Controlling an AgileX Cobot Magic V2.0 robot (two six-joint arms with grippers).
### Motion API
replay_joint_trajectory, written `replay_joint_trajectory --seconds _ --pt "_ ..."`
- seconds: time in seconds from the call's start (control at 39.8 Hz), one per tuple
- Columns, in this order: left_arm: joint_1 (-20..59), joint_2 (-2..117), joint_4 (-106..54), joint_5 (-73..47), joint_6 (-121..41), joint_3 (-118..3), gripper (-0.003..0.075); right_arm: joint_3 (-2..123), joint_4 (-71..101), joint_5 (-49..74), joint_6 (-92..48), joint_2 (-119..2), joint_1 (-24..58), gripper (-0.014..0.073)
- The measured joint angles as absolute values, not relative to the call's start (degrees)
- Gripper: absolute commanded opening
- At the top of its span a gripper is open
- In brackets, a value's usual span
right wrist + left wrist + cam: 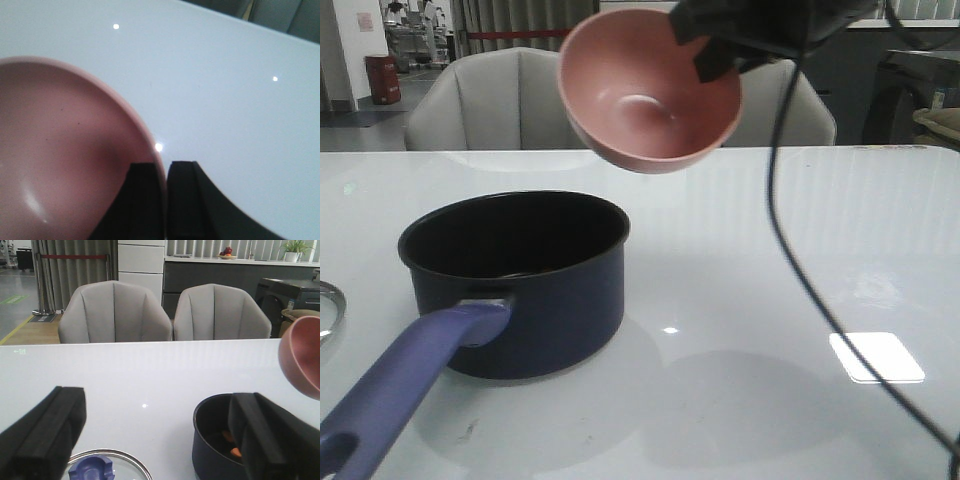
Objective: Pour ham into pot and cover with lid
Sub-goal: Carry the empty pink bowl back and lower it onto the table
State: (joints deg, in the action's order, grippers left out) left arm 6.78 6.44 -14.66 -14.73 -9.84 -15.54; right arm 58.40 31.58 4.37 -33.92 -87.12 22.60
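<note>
The pink bowl (650,90) is held tilted in the air above the counter (800,260), behind and to the right of the pot (515,280). It is pinched at its rim by the right claw (166,200), one finger inside the wall and one outside. No ham is seen in the bowl in either the front view or the right wrist view. A few orange chunks of ham (231,444) are seen on the floor of the pot in the left wrist view, so the pouring is judged to be done or all but done.

The pot stands near the front left part of the counter, its purple handle (395,395) pointed toward the front left corner. The lid (106,467) lies flat on the counter to the left of the pot, near the left edge, apart from it, with its blue knob up. The left claw (160,440) is spread wide, empty, hovering over the lid and the pot's left side.

Left to be done, by this judgement: the bowl to be set down, and the lid to be gripped by its knob and placed on the pot.

No brand or lettering can be read on the lid, pot or bowl.
</note>
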Motion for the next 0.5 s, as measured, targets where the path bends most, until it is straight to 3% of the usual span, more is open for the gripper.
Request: replay_joint_trajectory --seconds 0.25,0.5 --pt "6.8 6.4 -14.7 -14.7 -9.8 -15.5 0.0629 58.4 30.0 17.0 -32.7 -87.0 12.3 0.0140" --pt "6.8 6.4 -14.7 -14.7 -9.8 -15.5 0.0629 58.4 18.5 25.3 -20.2 -89.7 7.9 0.0141"
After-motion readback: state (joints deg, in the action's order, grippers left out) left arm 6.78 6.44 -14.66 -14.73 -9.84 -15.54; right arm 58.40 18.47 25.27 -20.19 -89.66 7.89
